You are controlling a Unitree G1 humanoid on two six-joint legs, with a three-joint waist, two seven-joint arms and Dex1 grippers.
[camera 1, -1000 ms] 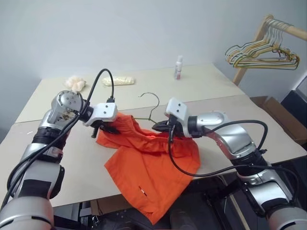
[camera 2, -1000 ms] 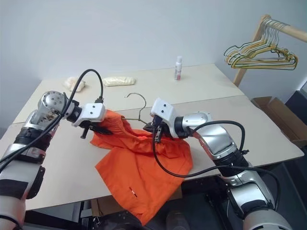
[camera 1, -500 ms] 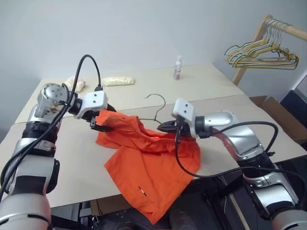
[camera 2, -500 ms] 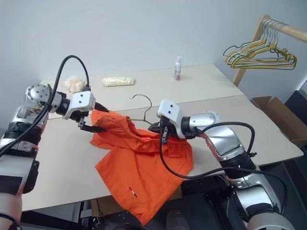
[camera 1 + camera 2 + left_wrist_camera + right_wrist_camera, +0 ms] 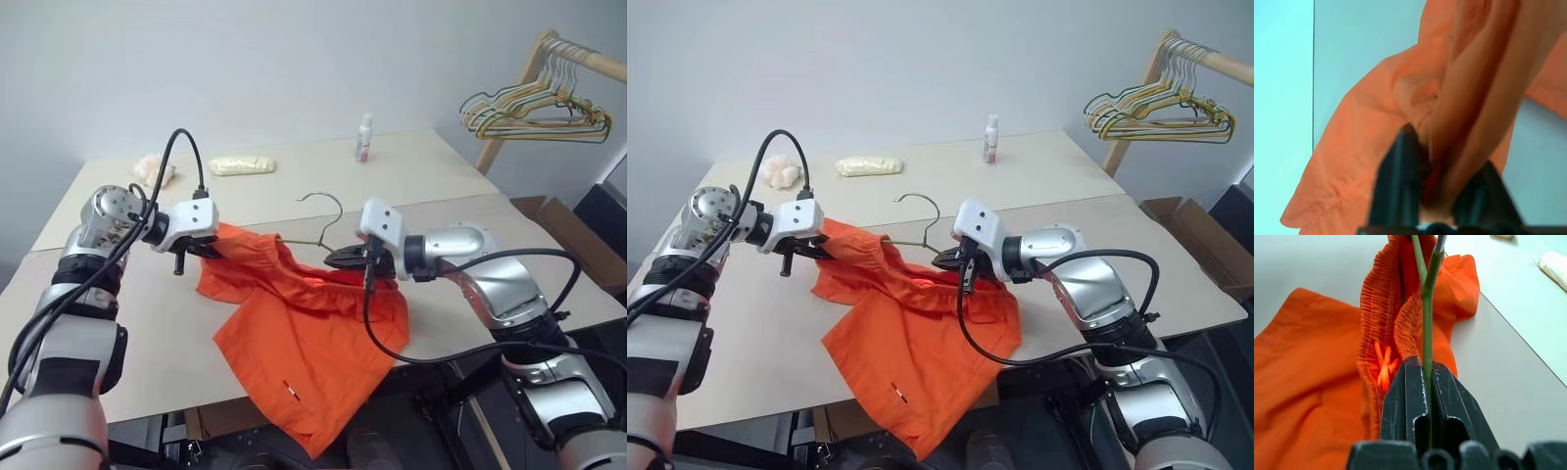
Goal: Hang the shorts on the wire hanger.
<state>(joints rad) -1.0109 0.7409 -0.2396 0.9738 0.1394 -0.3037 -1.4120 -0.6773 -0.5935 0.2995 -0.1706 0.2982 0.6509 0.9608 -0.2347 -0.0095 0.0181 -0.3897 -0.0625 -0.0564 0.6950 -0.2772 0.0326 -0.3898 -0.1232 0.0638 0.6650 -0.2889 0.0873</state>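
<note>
Now the left gripper has its jaws pinched tight on a corner of the orange shorts, which lie spread on the desk. Nearby, the right gripper has its jaws squeezed on the wire hanger inside the waistband.

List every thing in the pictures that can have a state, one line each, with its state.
shorts: crumpled on the table, waistband lifted, one leg over the table edge
wire hanger: partly inside the waistband, hook sticking out
left gripper: shut on the shorts
right gripper: shut on the wire hanger
bottle: upright
bunch of hangers: hanging on a wooden rack
</note>
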